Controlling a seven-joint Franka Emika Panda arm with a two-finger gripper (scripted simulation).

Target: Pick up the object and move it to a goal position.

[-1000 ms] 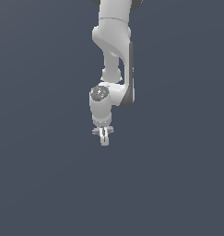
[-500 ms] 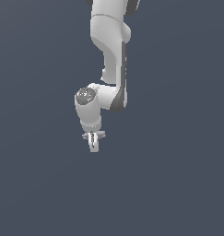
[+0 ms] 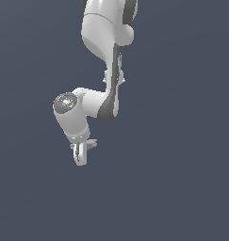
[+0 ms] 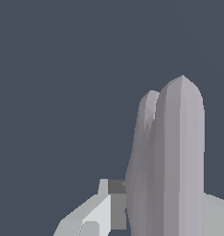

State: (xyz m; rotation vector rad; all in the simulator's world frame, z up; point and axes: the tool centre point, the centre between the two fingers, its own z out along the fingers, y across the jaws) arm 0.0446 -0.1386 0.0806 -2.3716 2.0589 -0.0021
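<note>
In the wrist view the object (image 4: 171, 152) is a pale grey-lilac angular piece that stands tall right in front of the camera. It sits between the two white fingers of my gripper (image 4: 164, 207), which is shut on it. One finger (image 4: 97, 214) shows beside the piece, and the other only peeks out behind it. In the exterior view the gripper (image 3: 80, 158) hangs in mid-air below the white arm (image 3: 104, 56). It points downward there, and the small piece can be seen at the fingertips.
Only a flat dark blue-grey background surrounds the arm in both views. No table, goal marker or other object shows.
The arm has swung toward the exterior view's left and lower in the picture, carrying the gripper and the piece with it. The grip has stayed shut.
</note>
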